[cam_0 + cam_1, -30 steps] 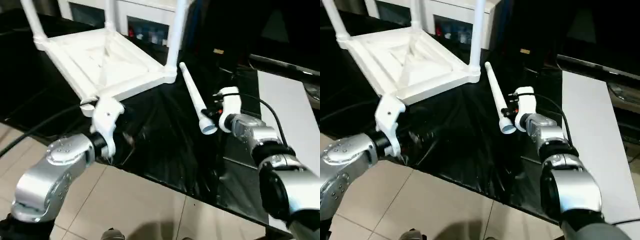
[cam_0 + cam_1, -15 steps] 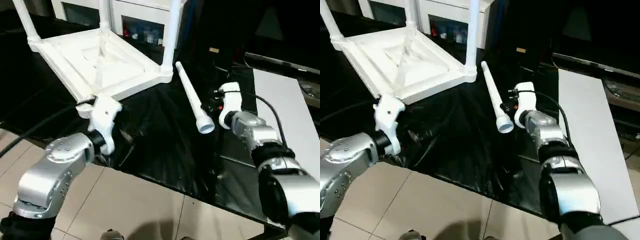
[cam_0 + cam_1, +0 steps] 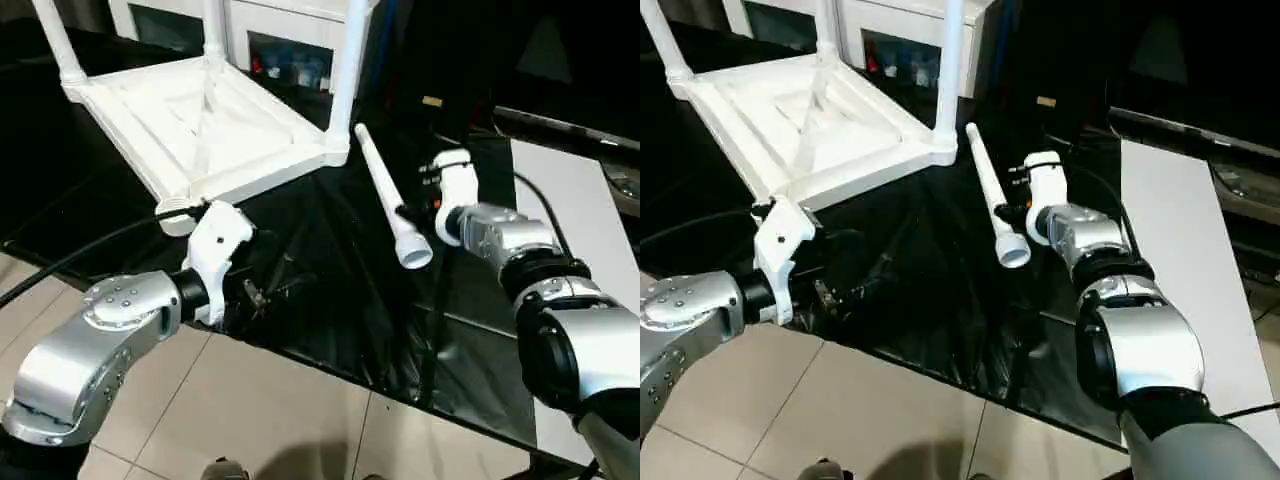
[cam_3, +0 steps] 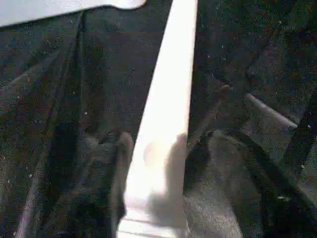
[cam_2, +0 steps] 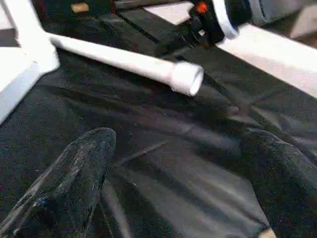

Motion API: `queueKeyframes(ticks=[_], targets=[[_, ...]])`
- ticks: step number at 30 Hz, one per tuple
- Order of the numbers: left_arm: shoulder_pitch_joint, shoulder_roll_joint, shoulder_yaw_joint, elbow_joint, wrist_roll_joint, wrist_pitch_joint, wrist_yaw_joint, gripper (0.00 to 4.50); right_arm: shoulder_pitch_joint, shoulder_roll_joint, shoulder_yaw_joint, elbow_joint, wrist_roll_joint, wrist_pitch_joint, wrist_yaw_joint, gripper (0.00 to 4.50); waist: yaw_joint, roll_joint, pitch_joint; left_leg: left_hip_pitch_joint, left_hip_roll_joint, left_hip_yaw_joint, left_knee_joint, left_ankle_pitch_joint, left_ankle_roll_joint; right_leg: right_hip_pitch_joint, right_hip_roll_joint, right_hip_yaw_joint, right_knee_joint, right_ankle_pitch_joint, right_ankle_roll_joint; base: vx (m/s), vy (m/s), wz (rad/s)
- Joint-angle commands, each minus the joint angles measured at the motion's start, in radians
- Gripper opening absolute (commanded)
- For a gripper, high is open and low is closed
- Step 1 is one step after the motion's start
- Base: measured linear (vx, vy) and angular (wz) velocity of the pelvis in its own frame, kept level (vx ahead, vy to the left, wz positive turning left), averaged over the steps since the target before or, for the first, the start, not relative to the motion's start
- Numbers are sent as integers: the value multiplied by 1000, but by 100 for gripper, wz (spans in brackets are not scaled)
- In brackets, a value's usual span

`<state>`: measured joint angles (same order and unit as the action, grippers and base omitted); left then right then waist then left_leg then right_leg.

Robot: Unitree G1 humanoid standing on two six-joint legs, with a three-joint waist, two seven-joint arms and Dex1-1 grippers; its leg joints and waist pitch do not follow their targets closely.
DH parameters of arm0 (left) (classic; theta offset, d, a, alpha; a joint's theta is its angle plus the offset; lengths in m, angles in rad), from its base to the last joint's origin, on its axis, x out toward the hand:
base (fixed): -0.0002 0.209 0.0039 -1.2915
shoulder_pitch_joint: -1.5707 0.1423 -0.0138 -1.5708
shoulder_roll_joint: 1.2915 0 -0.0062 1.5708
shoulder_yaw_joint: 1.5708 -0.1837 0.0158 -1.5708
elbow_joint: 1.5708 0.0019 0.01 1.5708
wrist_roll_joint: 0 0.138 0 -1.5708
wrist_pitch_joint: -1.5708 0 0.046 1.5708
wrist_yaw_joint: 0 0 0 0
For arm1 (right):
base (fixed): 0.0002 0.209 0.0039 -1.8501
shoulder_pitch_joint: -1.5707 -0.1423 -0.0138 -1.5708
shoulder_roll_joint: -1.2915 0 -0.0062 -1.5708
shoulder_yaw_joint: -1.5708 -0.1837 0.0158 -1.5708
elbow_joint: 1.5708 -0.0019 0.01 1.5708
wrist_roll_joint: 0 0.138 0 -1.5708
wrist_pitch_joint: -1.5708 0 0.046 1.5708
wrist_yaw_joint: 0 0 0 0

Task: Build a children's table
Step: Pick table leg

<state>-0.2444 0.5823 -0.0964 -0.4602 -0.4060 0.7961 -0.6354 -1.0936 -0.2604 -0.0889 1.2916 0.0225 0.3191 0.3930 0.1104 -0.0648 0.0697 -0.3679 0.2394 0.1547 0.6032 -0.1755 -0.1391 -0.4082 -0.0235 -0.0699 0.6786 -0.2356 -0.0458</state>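
The white tabletop [image 3: 200,130] lies upside down on the black sheet, ribs up. Three white legs [image 3: 345,70] stand in its corner sockets. The near corner socket [image 3: 176,213] holds nothing. A loose leg [image 3: 385,195] lies on the sheet to the right, its wide end [image 5: 185,78] toward me. My right gripper [image 4: 163,144] straddles this leg near the wide end, fingers open on either side of it. My left gripper [image 5: 173,198] hovers low over the sheet just in front of the empty socket, open wide with nothing between its fingers [image 5: 74,183].
A white cabinet [image 3: 290,40] with dark glass doors stands behind the table. A white panel [image 3: 570,200] lies at the right. A black cable [image 3: 80,260] runs from my left arm across the sheet. Tiled floor [image 3: 260,400] lies past the front edge.
My right gripper's fingers have spread apart from the loose leg, which stays lying on the sheet. My left hand has shifted a little to the right. The camera has moved slightly.
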Motion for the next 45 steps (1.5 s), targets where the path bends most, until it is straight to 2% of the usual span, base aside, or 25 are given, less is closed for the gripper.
queueKeyframes(ticks=[1,2,5,7,8,10,11,17,25,27,30,31,34,35,36,40,45], targets=[[-4,22,-22,-34,-10,21,-29,450,-24,-6,0,15,-18,11,-22,314,-1,15,-69,-1,-11,15,-57,-139,-42,63,-86,59,-86,-75,-140,0,0,0],[0,33,-22,-44,-16,26,-36,450,-28,-3,-3,23,-22,9,-30,342,-1,17,-68,0,-11,15,-58,-144,-44,62,-87,58,-89,-87,-136,0,0,0],[6,39,-13,-59,-27,38,-35,450,-31,3,-10,29,-20,8,-43,353,-1,17,-70,-1,-11,15,-57,-129,-47,63,-86,59,-83,-49,-143,0,0,0],[11,46,-4,-77,-37,56,-37,450,-32,12,-16,37,-17,8,-49,383,0,19,-71,0,-11,15,-56,-128,-49,63,-86,59,-82,-38,-145,0,0,0],[22,59,4,-98,-50,76,-43,450,-31,17,-13,43,-21,5,-70,391,0,15,-71,-1,-11,15,-56,-128,-48,64,-86,58,-82,-37,-146,0,0,0],[30,70,6,-112,-56,87,-47,450,-29,20,-10,46,-24,7,-76,400,2,17,-70,0,-11,15,-57,-130,-51,62,-85,58,-81,-32,-147,0,0,0],[41,79,12,-131,-65,99,-47,450,-28,25,-10,50,-24,6,-81,400,3,14,-70,-1,-12,15,-57,-133,-50,63,-85,58,-82,-39,-144,0,0,0],[83,103,46,-203,-106,154,-41,450,-25,37,-17,57,-35,3,-115,400,5,13,-67,-1,-11,15,-58,-148,-55,61,-88,58,-85,-88,-132,0,0,0],[117,128,52,-274,-152,209,-39,450,-13,48,8,69,-59,38,-104,400,6,8,-66,-3,-13,15,-59,-137,-55,61,-86,58,-85,-88,-118,0,0,0],[114,128,58,-282,-153,217,-31,450,-11,49,21,72,-72,55,-83,400,3,-2,-66,-3,-12,17,-58,-131,-53,61,-85,58,-86,-92,-112,0,0,0],[113,128,60,-287,-154,220,-24,450,-8,48,29,73,-82,62,-74,400,5,1,-67,-3,-13,16,-58,-126,-54,61,-86,58,-85,-96,-105,0,0,0],[112,127,62,-290,-156,223,-20,450,-6,47,32,74,-85,66,-70,400,4,-3,-66,-4,-13,16,-58,-121,-55,62,-85,58,-85,-91,-104,0,0,0],[118,124,63,-302,-163,232,-4,450,6,44,30,75,-86,74,-62,400,5,-1,-68,-2,-11,15,-58,-117,-57,61,-86,58,-81,-72,-107,0,0,0],[122,123,63,-305,-165,234,0,450,10,44,25,75,-83,75,-61,400,4,-6,-68,-3,-12,16,-58,-113,-56,62,-85,58,-82,-66,-107,0,0,0],[123,123,63,-306,-165,234,1,450,11,44,24,75,-81,76,-61,400,5,-6,-68,-3,-12,16,-58,-111,-56,62,-85,58,-81,-61,-109,0,0,0],[127,123,66,-307,-167,243,5,450,22,50,4,74,-69,91,-43,400,5,-8,-67,-2,-12,16,-58,-123,-57,61,-87,58,-84,-86,-105,0,0,0],[119,125,69,-311,-176,255,12,450,44,52,-7,75,-58,104,-33,400,8,-8,-68,0,-11,16,-58,-115,-58,61,-87,57,-83,-74,-107,0,0,0]])
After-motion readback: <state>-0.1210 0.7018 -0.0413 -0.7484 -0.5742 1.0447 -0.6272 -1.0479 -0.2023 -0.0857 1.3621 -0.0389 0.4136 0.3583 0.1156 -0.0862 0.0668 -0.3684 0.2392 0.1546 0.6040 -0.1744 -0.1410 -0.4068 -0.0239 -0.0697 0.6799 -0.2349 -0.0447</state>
